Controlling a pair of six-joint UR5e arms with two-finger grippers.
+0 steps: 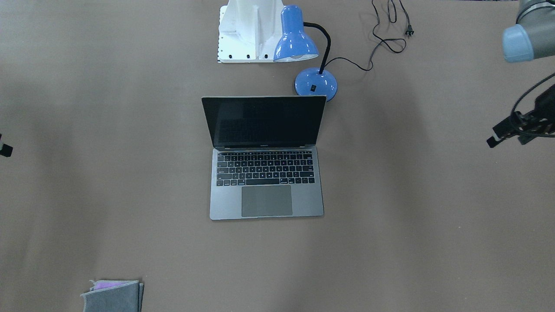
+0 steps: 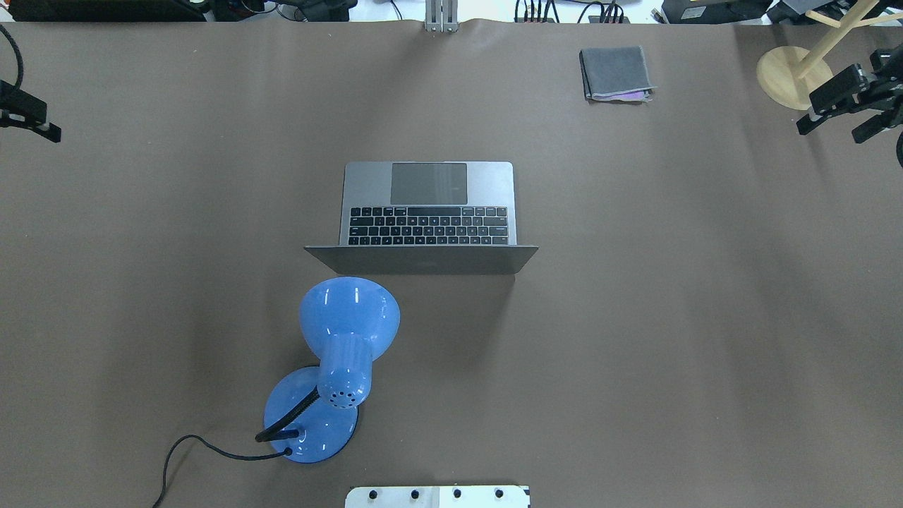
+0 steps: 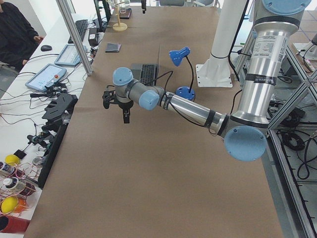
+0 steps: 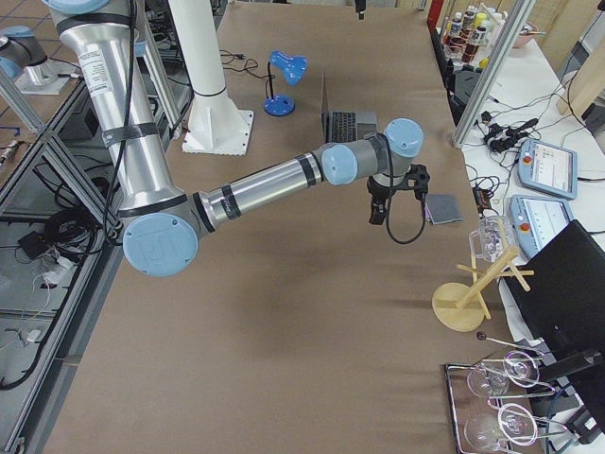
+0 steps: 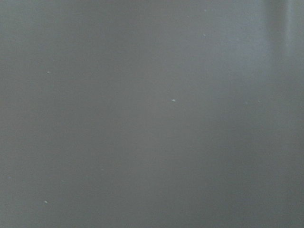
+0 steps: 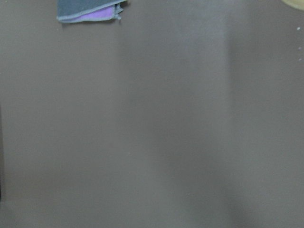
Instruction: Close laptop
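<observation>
Both arms already moving; no contact, approach step ahead. Left pincer [image 1: 506, 141] hung at counter [image 2: 670, 317] left edge, looked spread. Blue lamp [image 2: 349, 317] stood near lid's left corner, robot side, crowding that route. Laptop [image 2: 427, 212] sat mid-counter, open, lid upright, its back toward robot. Next move likely needed push on lid's top edge. Folded cloth [image 2: 616, 73] lay well apart. Right pincer [image 2: 829, 134] looked spread, with open room.
</observation>
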